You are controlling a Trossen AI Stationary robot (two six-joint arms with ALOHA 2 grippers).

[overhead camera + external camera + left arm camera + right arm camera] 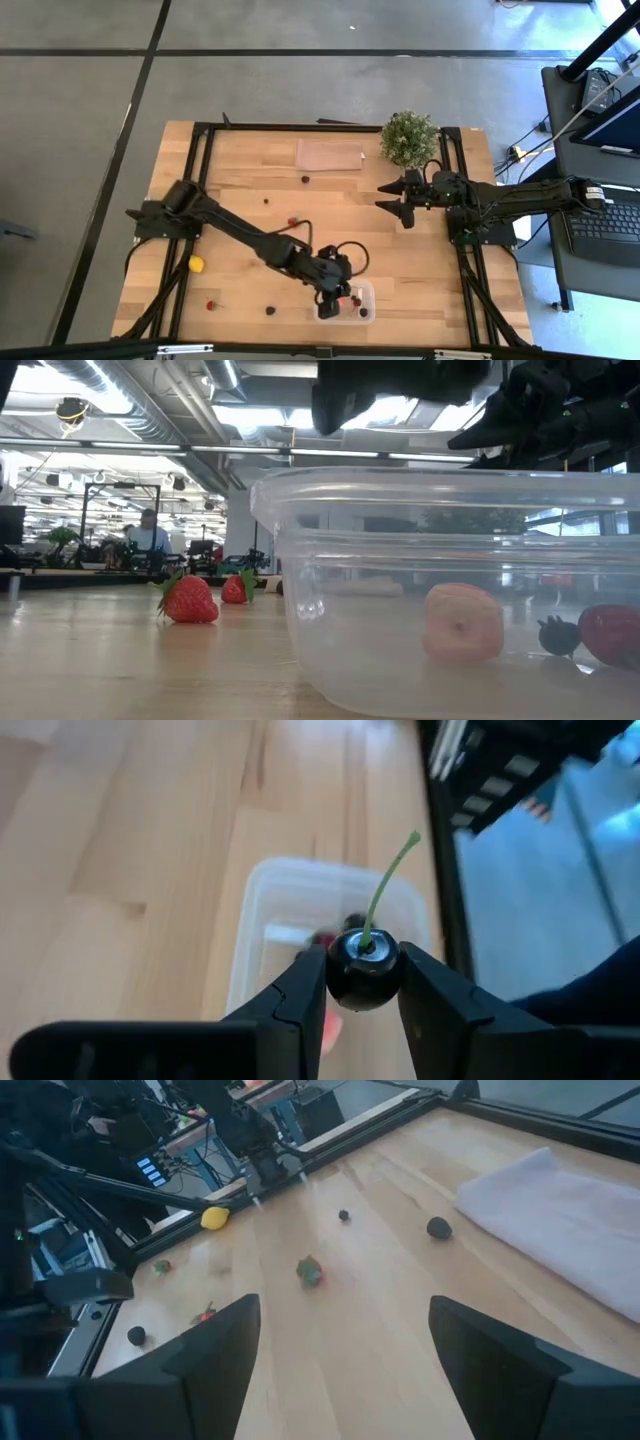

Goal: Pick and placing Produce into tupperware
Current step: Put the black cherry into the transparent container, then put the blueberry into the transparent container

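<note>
Left wrist view, cherry (363,970) between left pincer (362,988) fingers

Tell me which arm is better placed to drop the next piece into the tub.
Left. Its end effector is shut on a dark cherry directly above the clear tub. The right end effector is open and empty, near the potted plant.
</note>
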